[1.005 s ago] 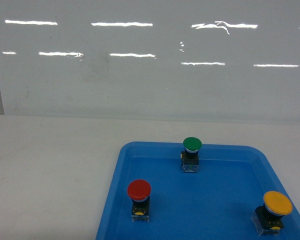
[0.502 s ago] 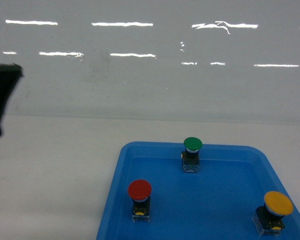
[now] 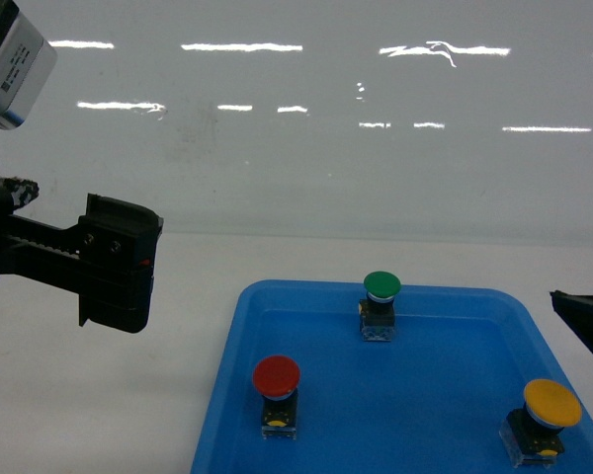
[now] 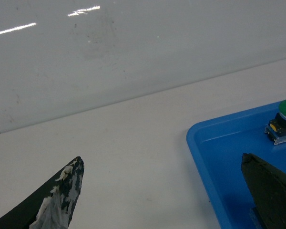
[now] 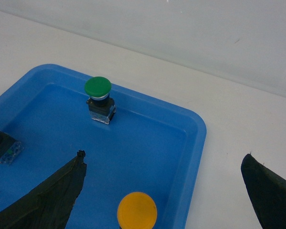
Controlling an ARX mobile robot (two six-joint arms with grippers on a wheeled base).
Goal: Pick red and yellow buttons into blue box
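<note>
We see a white worktop (image 3: 99, 395) carrying a shallow blue tray (image 3: 425, 415); our left gripper (image 4: 162, 191) hangs over the bare worktop beside the tray's left edge, jaws apart, and our right gripper (image 5: 162, 191) hovers over the tray's right edge, jaws spread. In the tray, the yellow button (image 3: 550, 405) stands by the right edge, the red button (image 3: 276, 377) near the left edge, a green button (image 3: 381, 286) at the far edge; no blue box shows

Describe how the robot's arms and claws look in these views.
The left arm is black and boxy, with a toothed black rail running along it and a grey-white block with a small label above it. The left claw has tapered black fingers, one scuffed with whitish patches. The right claw has plain dark pointed fingers. No cables show.
</note>
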